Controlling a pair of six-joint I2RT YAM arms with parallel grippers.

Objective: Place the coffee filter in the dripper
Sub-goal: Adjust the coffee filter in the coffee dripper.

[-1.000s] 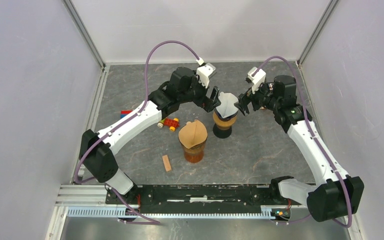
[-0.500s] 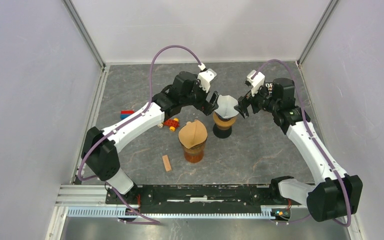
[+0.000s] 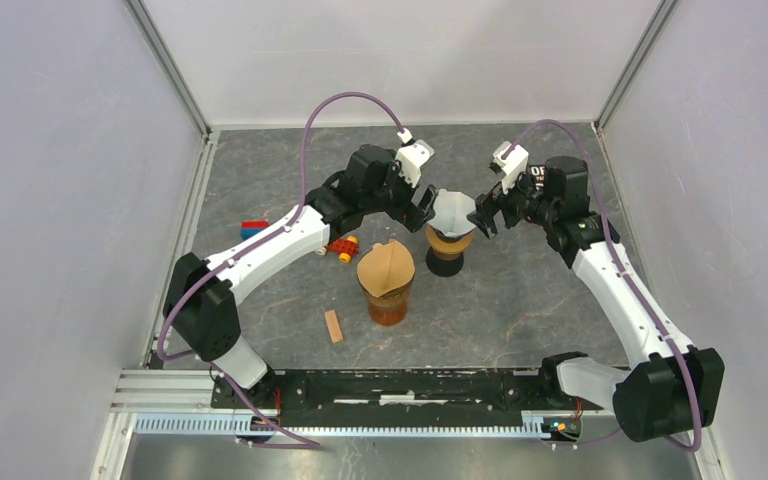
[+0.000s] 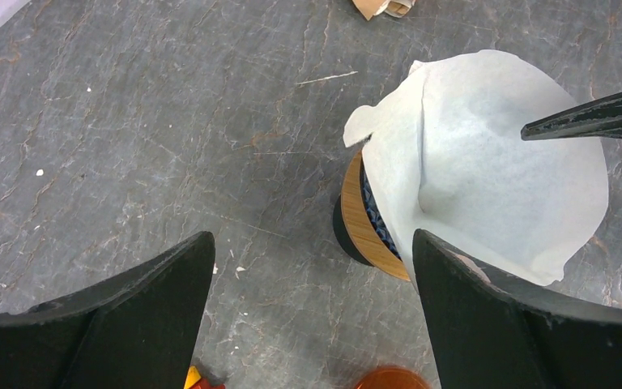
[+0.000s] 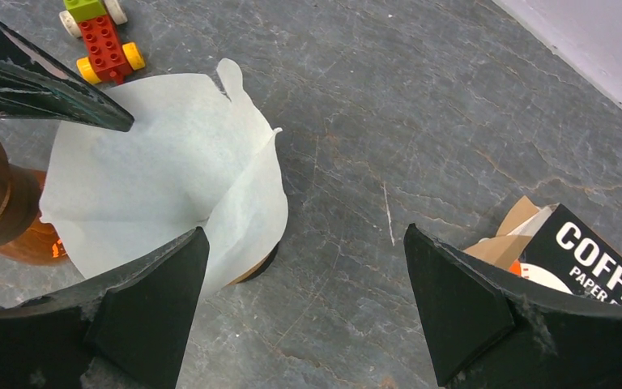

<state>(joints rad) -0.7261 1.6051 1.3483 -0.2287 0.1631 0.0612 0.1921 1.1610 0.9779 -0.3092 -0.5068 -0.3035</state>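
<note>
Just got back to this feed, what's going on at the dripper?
The white paper filter sits opened out in the wood-collared dripper, one flap sticking up. The left claw and right claw flank it, both open, holding nothing. Whether their tips touch the paper is unclear. A second dripper with a brown filter stands nearer.

We count one white filter (image 3: 454, 210), one brown filter (image 3: 385, 265) (two filters altogether), one toy car (image 3: 341, 247), one wooden block (image 3: 333, 326), one coffee box (image 5: 583, 259).
</note>
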